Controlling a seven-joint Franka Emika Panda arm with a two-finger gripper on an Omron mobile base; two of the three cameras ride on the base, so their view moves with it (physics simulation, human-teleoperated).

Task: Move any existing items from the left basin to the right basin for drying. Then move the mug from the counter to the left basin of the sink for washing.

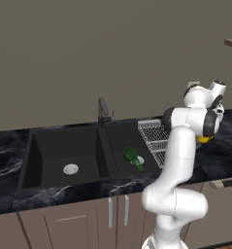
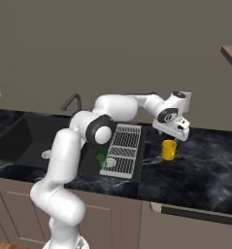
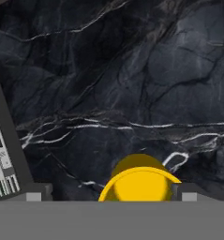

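My gripper (image 2: 178,135) hangs wide open, empty, just over the mug (image 2: 169,150); my arm hides most of the bottle (image 2: 101,156).

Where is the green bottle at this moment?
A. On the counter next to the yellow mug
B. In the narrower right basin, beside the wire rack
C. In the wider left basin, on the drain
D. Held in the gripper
B. The green bottle lies in the right basin, next to the wire rack; the left basin holds nothing but its drain.
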